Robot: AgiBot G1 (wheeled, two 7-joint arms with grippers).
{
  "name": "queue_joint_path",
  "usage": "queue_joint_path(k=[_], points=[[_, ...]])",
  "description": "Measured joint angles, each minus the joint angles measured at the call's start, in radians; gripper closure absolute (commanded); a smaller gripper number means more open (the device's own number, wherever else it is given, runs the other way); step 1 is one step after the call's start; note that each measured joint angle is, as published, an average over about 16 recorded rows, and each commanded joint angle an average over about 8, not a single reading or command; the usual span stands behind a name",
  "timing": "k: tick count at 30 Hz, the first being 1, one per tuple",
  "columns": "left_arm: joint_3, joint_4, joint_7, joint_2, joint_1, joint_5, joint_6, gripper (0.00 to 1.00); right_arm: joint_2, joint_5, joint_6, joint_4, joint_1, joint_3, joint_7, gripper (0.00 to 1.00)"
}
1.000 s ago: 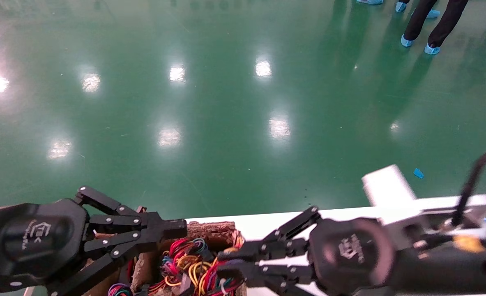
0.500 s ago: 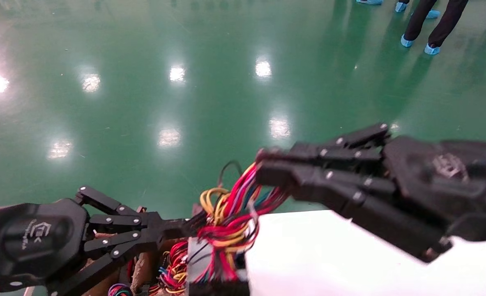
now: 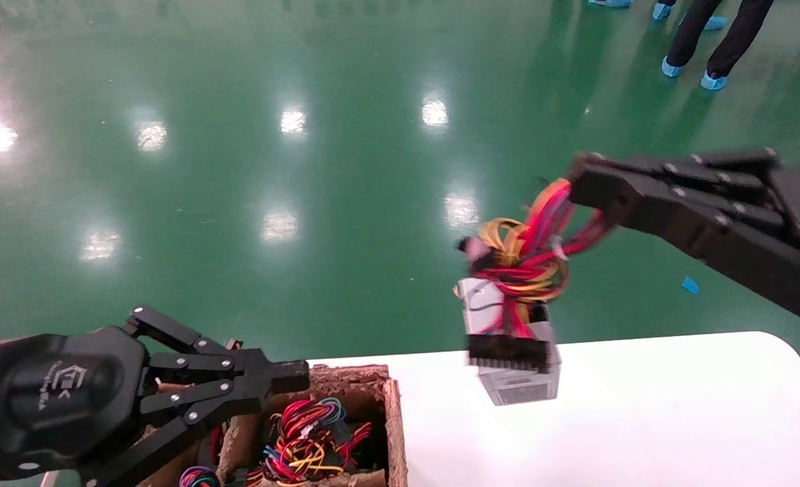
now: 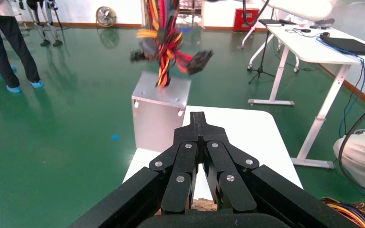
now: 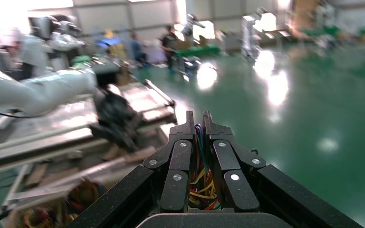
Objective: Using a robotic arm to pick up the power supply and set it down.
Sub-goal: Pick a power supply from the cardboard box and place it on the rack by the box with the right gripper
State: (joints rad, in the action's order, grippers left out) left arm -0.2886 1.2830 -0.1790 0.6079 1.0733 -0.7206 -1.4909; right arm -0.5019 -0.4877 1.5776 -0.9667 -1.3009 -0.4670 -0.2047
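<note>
Hanging by its wires (image 3: 531, 243), the power supply (image 3: 511, 355) now dangles clear above the white table (image 3: 643, 406); a moment ago it was only just coming up out of the brown crate (image 3: 356, 379), so the lift looks done and the setting-down is what remains, I'd say. The right gripper (image 3: 579, 186) has swung up and away from the crate to the far side of the table's edge, its jaws clenched on the red and yellow wire bundle, not on the metal box itself. In its own wrist view the coloured wires (image 5: 198, 142) show pinched between the fingers. The box hangs tilted and blurred, so it is probably swinging, and a grip on cables alone seems chancy to me.

The left gripper (image 3: 285, 375) stays parked over the crate's far left part, jaws pressed together on nothing. From its wrist camera the silver box (image 4: 160, 111) shows plainly beyond the fingertips. The crate is cut off at the bottom of the head view, more wires (image 3: 308, 439) heaped inside. The right arm behind its gripper runs out of frame.
</note>
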Motion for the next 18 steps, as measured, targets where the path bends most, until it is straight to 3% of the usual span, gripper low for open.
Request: queue_joint_path(k=[18], points=[[-0.001, 0.000, 0.001, 0.000, 0.000, 0.001, 0.000, 1.00, 0.224, 0.018, 0.011, 0.311, 0.211, -0.085, 0.199, 1.00]])
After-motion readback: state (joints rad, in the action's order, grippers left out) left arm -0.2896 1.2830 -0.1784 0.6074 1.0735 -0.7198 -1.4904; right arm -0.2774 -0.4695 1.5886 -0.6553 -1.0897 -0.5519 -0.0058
